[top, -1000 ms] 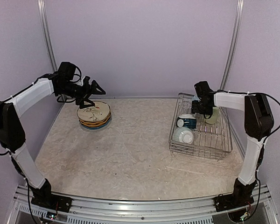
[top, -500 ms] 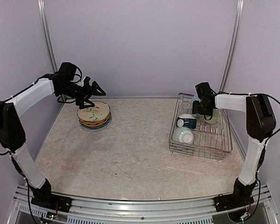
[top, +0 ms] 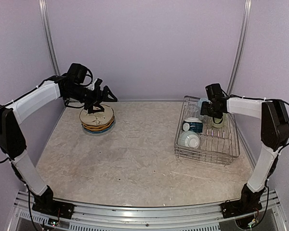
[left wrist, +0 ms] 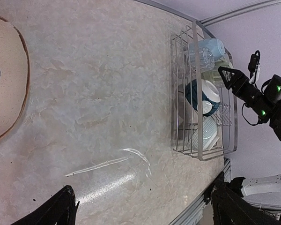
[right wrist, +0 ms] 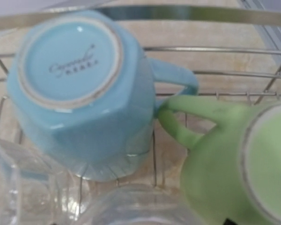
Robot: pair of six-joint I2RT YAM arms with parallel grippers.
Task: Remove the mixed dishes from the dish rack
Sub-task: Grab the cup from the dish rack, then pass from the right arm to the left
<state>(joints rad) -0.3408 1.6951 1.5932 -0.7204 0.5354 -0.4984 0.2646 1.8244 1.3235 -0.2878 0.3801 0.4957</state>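
The dish rack (top: 229, 155) stands at the right and holds two teal-and-white bowls (top: 190, 139), a light blue mug (right wrist: 79, 89) upside down, a pale green mug (right wrist: 234, 164) and a clear glass tumbler (right wrist: 131, 206). My right gripper (top: 208, 114) is low inside the rack's far end, right over the tumbler and mugs. It is closed on a clear glass, with only a black tip showing in the right wrist view. The plates (top: 97, 119) sit stacked at the far left. My left gripper (top: 104, 94) hangs open and empty above them.
The left wrist view shows the cream top plate (left wrist: 4, 79) at its left edge, the rack (left wrist: 196, 154) across the table and the right arm (left wrist: 264, 98). The back wall is close behind both grippers.
My left gripper has swung to the right. My right gripper has edged a little right and back inside the rack.
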